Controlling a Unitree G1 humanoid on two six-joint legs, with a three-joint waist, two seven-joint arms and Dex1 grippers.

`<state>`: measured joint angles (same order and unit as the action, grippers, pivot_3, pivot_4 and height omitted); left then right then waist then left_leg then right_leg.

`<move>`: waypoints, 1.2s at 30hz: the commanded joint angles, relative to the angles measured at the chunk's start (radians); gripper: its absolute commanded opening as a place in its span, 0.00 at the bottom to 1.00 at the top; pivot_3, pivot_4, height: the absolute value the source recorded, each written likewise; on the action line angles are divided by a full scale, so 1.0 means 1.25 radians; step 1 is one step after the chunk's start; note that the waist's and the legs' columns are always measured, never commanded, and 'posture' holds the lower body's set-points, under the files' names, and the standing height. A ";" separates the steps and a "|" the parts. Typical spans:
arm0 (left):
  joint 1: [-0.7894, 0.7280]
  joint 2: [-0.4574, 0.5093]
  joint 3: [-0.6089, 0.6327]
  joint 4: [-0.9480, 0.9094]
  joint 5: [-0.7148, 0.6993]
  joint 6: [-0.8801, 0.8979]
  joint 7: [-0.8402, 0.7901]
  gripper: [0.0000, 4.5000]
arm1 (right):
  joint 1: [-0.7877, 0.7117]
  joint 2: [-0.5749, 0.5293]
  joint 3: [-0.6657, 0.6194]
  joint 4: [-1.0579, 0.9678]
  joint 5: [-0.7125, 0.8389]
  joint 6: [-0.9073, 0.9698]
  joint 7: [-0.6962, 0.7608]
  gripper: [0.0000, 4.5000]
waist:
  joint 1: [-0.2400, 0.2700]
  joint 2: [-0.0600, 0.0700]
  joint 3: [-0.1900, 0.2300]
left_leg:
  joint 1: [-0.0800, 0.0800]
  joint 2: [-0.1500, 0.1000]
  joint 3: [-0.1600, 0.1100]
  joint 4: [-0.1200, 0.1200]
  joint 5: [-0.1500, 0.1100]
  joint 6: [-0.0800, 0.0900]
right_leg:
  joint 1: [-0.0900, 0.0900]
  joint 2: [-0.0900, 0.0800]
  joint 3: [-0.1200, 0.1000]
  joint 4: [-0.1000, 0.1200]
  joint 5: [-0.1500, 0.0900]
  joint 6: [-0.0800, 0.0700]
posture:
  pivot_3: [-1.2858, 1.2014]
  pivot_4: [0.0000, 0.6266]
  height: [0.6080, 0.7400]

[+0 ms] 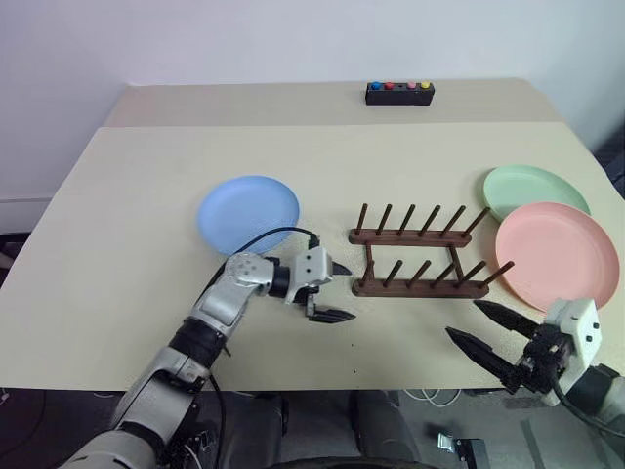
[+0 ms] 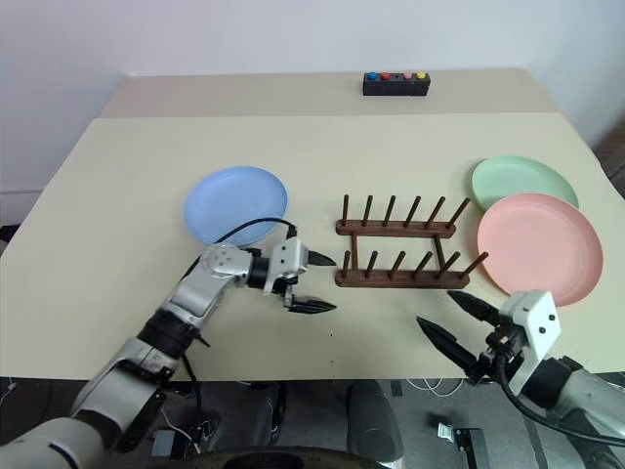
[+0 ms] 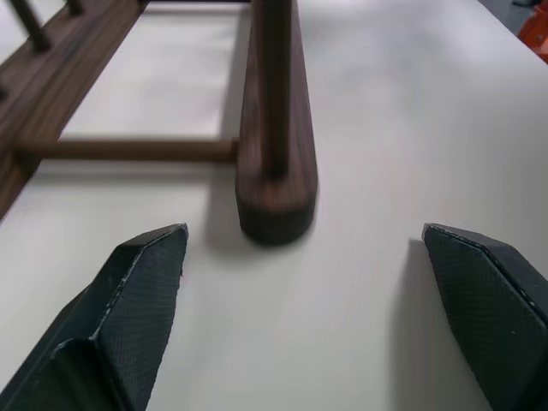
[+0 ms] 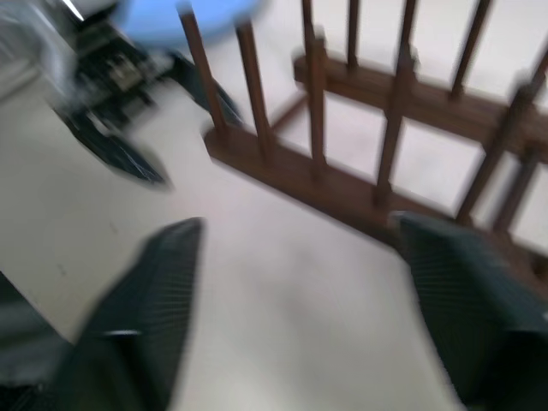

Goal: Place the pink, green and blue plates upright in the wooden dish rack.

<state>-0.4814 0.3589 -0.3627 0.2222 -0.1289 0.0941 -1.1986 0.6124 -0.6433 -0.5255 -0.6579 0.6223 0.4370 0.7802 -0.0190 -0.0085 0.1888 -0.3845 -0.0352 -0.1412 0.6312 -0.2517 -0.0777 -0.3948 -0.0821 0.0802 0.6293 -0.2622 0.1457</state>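
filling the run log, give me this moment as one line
rack: empty | blue plate, pink plate, green plate: flat on table | left tool: open, at rack's end | right tool: open, holding nothing

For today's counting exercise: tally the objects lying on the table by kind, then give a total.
Round matte plates: 3 (light blue, mint green, salmon pink)
Dark brown wooden dish rack: 1
Small black box with coloured buttons: 1
Total: 5
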 commanded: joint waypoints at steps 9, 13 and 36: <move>0.096 0.022 -0.056 -0.230 -0.009 0.168 0.051 0.04 | -0.042 -0.029 0.054 0.102 -0.213 -0.014 -0.090 0.00 | 0.008 0.000 0.000 | -0.001 0.000 0.000 0.001 0.000 0.000 | 0.001 0.000 0.000 0.000 -0.001 -0.002 | 0.52 0.24 1.00; 0.085 -0.012 -0.070 -0.230 -0.002 0.200 0.094 0.04 | -0.081 -0.031 0.072 0.131 -0.237 -0.008 -0.100 0.00 | 0.006 0.000 0.000 | -0.001 0.000 0.000 0.001 0.000 0.000 | 0.000 0.000 0.000 0.000 -0.001 -0.002 | 0.52 0.24 1.00; -0.014 -0.114 -0.057 -0.022 0.087 0.087 0.249 0.04 | -0.356 -0.049 0.194 0.364 -0.354 -0.079 -0.101 0.00 | 0.002 -0.001 0.000 | 0.004 0.000 0.000 0.002 0.000 0.000 | 0.005 0.000 0.000 0.000 0.000 0.000 | 0.52 0.24 1.00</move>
<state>-0.4908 0.2141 -0.4538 0.1720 -0.0341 0.2180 -0.9097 0.1791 -0.6911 -0.2973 -0.2137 0.1897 0.3550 0.6471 -0.0164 -0.0095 0.1888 -0.3793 -0.0357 -0.1405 0.6333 -0.2517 -0.0777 -0.3890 -0.0823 0.0803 0.6291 -0.2619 0.1457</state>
